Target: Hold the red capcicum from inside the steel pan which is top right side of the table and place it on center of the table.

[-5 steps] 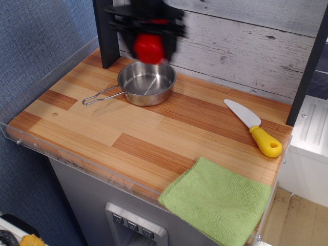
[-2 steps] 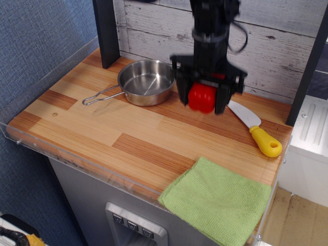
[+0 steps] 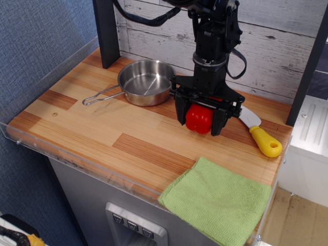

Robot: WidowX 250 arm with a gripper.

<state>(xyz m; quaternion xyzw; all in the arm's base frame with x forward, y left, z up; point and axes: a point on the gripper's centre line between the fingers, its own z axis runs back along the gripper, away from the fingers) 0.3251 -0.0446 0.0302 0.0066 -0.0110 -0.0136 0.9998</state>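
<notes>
Lowered since before, the gripper (image 3: pixel 199 119) clamps the red capcicum (image 3: pixel 199 118).

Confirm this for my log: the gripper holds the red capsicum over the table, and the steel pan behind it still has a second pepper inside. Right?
Not quite. In the observation.image view the steel pan is empty. The gripper does hold the red capsicum over the table.

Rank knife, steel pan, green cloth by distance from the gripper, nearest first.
From the gripper, which holds the red capcicum:
1. Knife: just to its right in the image, blade partly hidden behind the fingers.
2. Steel pan: up and to its left in the image.
3. Green cloth: at the table's front edge, below it in the image.
</notes>
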